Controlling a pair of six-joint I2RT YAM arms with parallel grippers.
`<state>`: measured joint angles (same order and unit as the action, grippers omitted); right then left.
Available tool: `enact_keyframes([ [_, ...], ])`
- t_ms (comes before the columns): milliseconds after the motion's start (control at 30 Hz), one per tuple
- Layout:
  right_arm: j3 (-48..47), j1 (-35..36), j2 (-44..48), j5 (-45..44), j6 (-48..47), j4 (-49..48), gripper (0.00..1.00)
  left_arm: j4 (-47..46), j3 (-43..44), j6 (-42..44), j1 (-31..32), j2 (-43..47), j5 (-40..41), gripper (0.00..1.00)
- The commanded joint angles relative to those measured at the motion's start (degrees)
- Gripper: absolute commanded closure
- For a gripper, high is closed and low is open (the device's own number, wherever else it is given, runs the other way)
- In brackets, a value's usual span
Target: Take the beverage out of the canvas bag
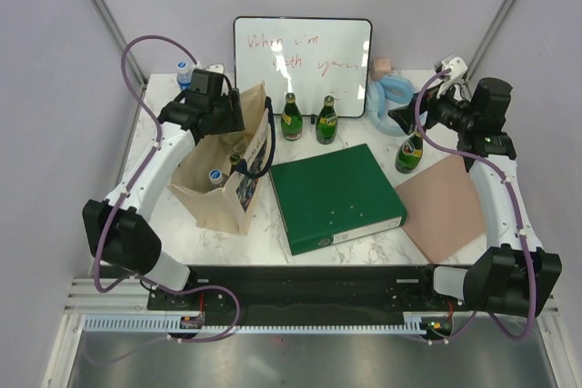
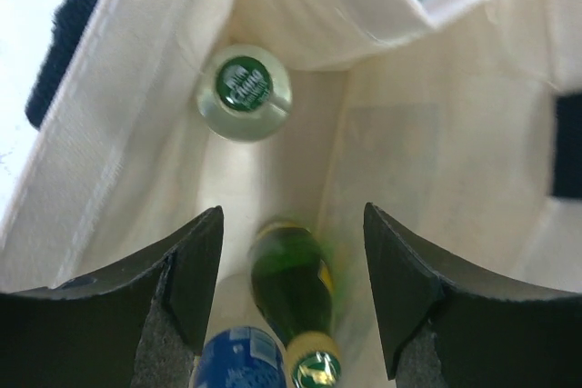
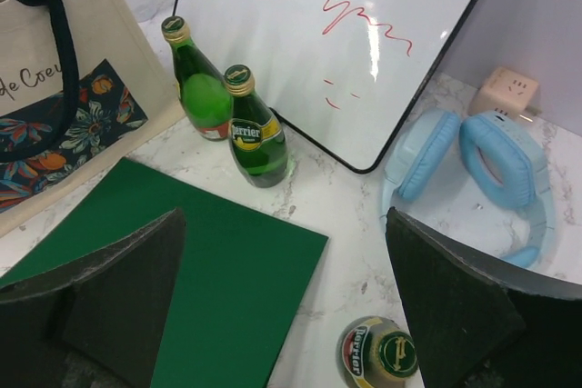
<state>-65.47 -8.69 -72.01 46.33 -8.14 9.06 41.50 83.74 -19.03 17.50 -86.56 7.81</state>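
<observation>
**Left gripper point(image 2: 293, 224) hovering half-open over the green bottle point(image 2: 293, 288) in the canvas bag point(image 2: 409, 134)**
It is leaning (other bottles point(image 2: 244, 86) crowding), so closing fingers are risking a slip; right gripper point(image 3: 284, 224) is gaping wide, empty.

Left arm point(image 1: 145, 170): rises from the near-left base, forearm reaching forward and inward. Wrist bent so the left gripper point(image 2: 293, 217) points down at a slant. Jaws stand partly apart, nothing clamped between them.

Right arm point(image 1: 503, 202): stretched forward along the right side, wrist turned inward. Right gripper point(image 3: 284, 220) tilted down toward the surface, jaws spread wide, holding nothing.
</observation>
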Motion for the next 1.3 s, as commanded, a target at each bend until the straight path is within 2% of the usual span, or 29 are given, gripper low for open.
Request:
enact_keyframes([
  [0, -2.4, 1.7, 0.7, 1.0, 1.9, -0.3, 0.02, -4.8, 4.3, 1.5, 0.2, -3.4, 5.7, 0.31],
  [333, -0.4, 4.6, 1.9, -0.4, 7.4, -5.2, 0.02, -7.2, 8.7, 2.0, 0.0, -12.5, 8.7, 0.34],
  [833, 1.0, 4.7, 1.9, -0.9, 7.8, -5.5, 0.02, -8.3, 8.1, 1.2, -2.4, -16.9, 9.5, 0.36],
  [1033, 1.1, 4.7, 1.9, -1.0, 8.0, -5.5, 0.02, -8.7, 8.2, 2.1, -2.7, -18.4, 10.1, 0.45],
  [1267, 1.0, 4.7, 1.7, -1.2, 8.1, -5.5, 0.02, -9.3, 8.5, 3.6, -2.6, -19.3, 10.7, 0.47],
])
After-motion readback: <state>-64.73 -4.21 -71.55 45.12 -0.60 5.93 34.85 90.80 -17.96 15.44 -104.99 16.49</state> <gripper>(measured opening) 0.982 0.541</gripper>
